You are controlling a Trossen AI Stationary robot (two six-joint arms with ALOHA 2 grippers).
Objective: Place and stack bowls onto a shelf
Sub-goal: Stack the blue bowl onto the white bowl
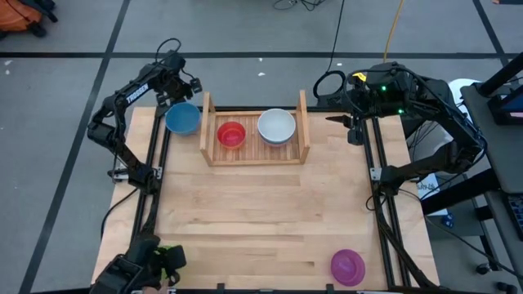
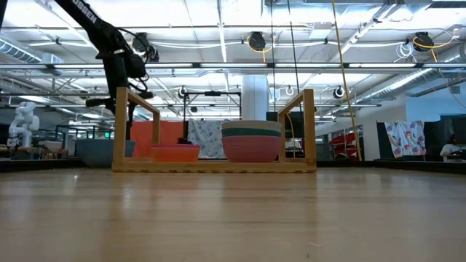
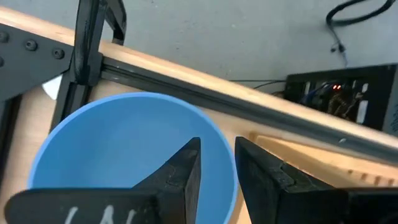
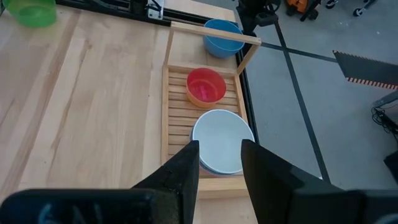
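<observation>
The left end effector [image 1: 181,96] hung directly over the blue bowl [image 1: 182,118], its two dark fingers [image 3: 180,177] parted and straddling the bowl's rim, one inside and one outside, with no clamp on it visible. The blue bowl sat on the table [image 1: 261,220] just beyond the outer face of the shelf's nearer side board, between that board and the table's edge rail. On the shelf [image 1: 256,155] past that board lay a red-magenta bowl [image 1: 231,134] nested on a yellow-orange one, and farther along stood a stack topped by the white bowl [image 1: 276,126]; the low view showed teal and pink bowls beneath it. The right end effector [image 1: 353,121] waited off the shelf's other end, fingers released and holding nothing, the white-topped stack lying closest ahead of it. A purple bowl [image 1: 347,266] rested at the table's opposite edge, well apart from both end effectors, and a green bowl [image 4: 32,11] sat near the far corner on the left arm's side.
</observation>
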